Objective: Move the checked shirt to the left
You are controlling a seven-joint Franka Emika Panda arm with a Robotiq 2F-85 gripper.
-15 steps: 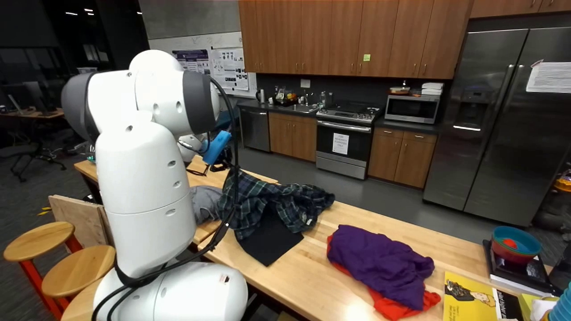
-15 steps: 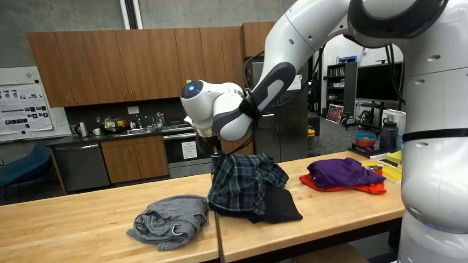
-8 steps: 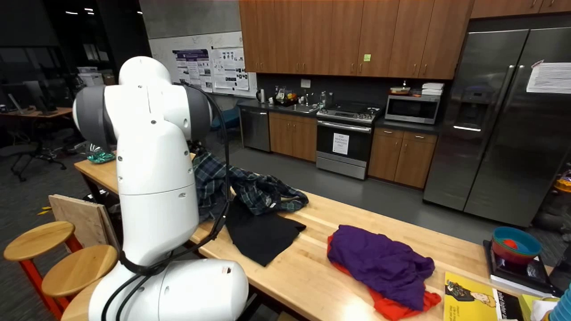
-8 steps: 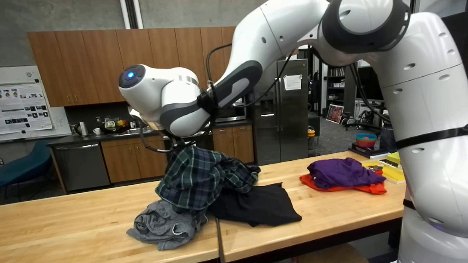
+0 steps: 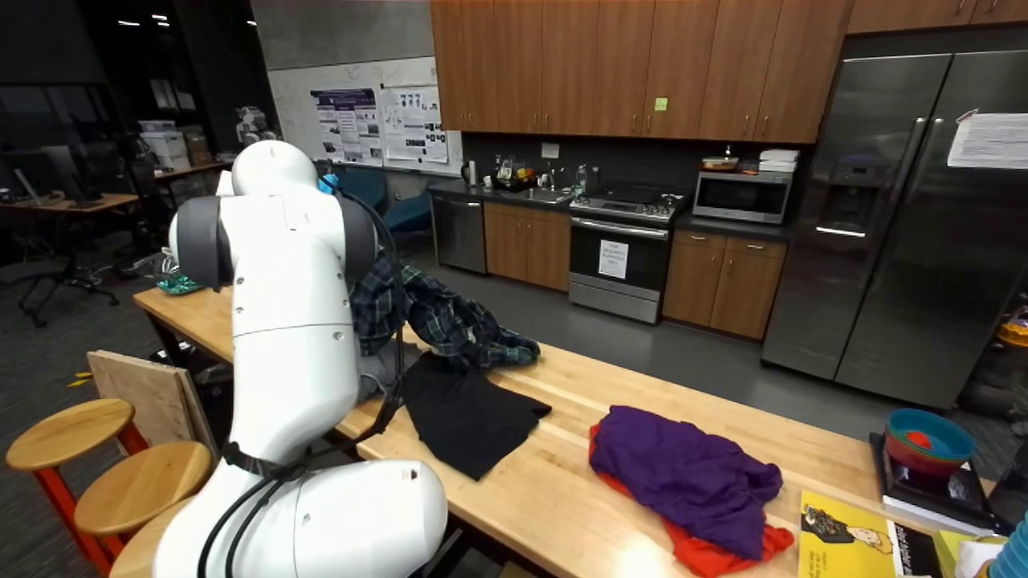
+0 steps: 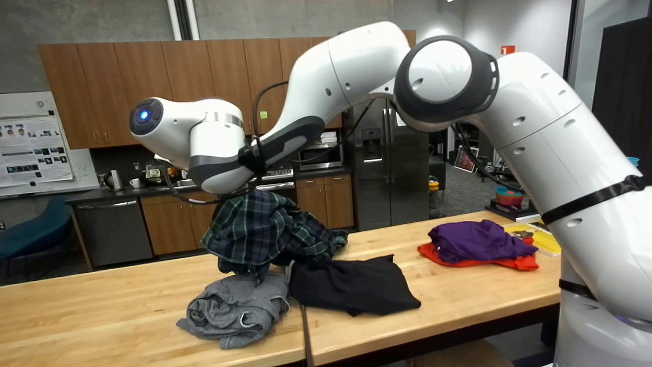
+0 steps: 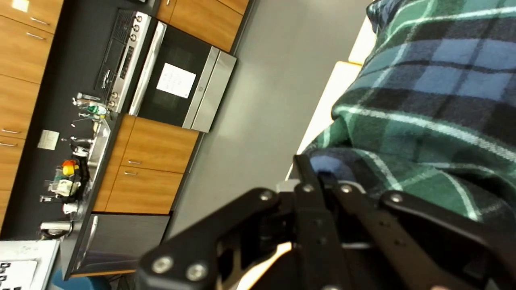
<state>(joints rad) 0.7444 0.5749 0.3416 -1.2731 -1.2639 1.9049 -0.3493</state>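
Shifting the checked shirt [image 6: 254, 229] left seems the step in hand, its fabric pinched in the gripper's [image 7: 316, 172] closed jaws; next likely calls for leftward travel, then lowering and release. Nearest, a crumpled gray cloth [image 6: 239, 308] lies left on the wooden table [image 6: 117, 306]; right of it, a smoother black cloth [image 6: 356, 288]. Farther back, the soft plaid hangs in loose folds, right end drooping.

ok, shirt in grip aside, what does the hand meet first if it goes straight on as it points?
Likely the floor, but the hand lines up close to the edge of the table in the wrist view, so it might clip that first; depth is unclear.
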